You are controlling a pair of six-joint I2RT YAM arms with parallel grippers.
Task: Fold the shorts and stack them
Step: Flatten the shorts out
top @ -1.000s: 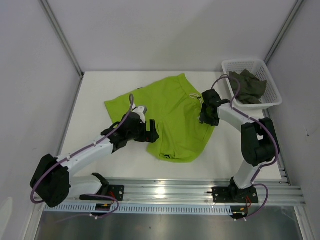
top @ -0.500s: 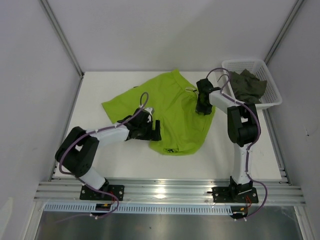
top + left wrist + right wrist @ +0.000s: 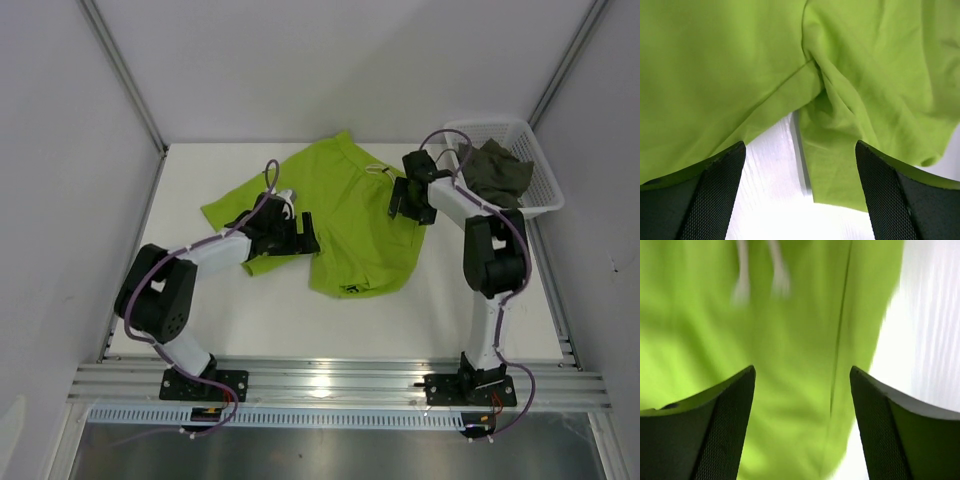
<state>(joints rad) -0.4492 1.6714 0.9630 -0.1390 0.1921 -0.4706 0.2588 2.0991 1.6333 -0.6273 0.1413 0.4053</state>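
Top view: the green shorts lie spread out in the middle of the table. Their waist is on the right side, where the white string is. One leg points left and the other points toward the arms. The long way runs mostly left to right.

The dark shorts sit bunched up in the basket at the far right corner, well apart from the green pair.

The left gripper is wide open and holds nothing. It is low over the spot where the two green legs meet. The right gripper is wide open too, over the waist near the string, and holds nothing. Its view is blurry.

Bare table shows along the near edge and at the far left. Walls stand close on three sides.

A small dark mark sits on the near hem, too small to read.
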